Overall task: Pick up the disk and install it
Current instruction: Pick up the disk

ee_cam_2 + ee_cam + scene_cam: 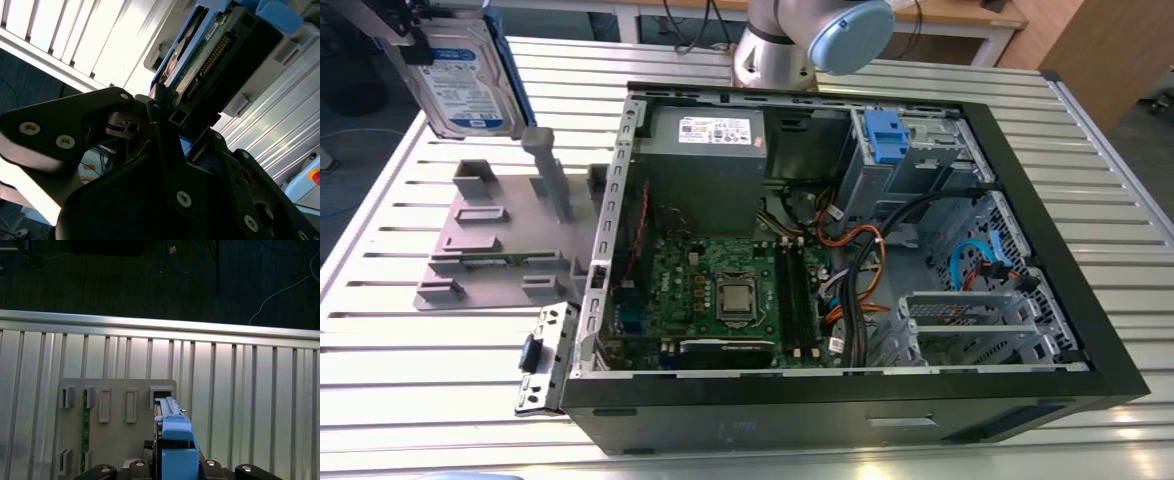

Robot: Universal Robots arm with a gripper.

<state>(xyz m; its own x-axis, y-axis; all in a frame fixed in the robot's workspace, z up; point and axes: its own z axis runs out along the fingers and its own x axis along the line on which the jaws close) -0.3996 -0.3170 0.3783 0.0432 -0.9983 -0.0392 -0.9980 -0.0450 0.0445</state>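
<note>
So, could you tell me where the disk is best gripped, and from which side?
At its upper end, from above, clamping the two broad flat faces. The disk hangs upright over the grey fixture, so that end is free, and the faces are flat and parallel. The gripper appears shut on it this way.

The bench (440,420), a slatted silver metal top, is carrying four things in the exterior view. An open black computer case (787,425) is lying on its side across the middle and the exterior view's right. A grey holder plate (520,235) (slots and posts pointing upward) is sitting flat just beside it, toward the exterior view's left. A small silver bracket (543,360) is lying against the case's near corner. The arm's base (771,60) is standing at the far edge.
</note>
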